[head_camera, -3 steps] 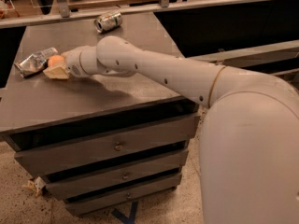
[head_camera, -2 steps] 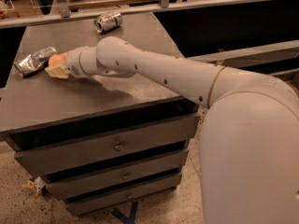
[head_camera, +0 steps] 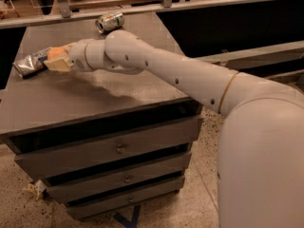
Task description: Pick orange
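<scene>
The orange (head_camera: 55, 53) is a small round fruit at the left of the grey cabinet top (head_camera: 95, 99). My gripper (head_camera: 58, 63) reaches in from the right at the end of the long white arm (head_camera: 180, 77). Its pale fingers (head_camera: 61, 65) are closed around the orange and hold it slightly above the surface. The lower half of the orange is hidden by the fingers.
A crumpled silver foil bag (head_camera: 29, 63) lies just left of the gripper, near the cabinet's left edge. A silver-green drink can (head_camera: 109, 21) lies on its side at the back. The cabinet has three drawers (head_camera: 118, 148) in front. A rail (head_camera: 161, 6) runs behind.
The gripper and the orange have moved up and slightly back together. The foil bag and the can have not moved.
</scene>
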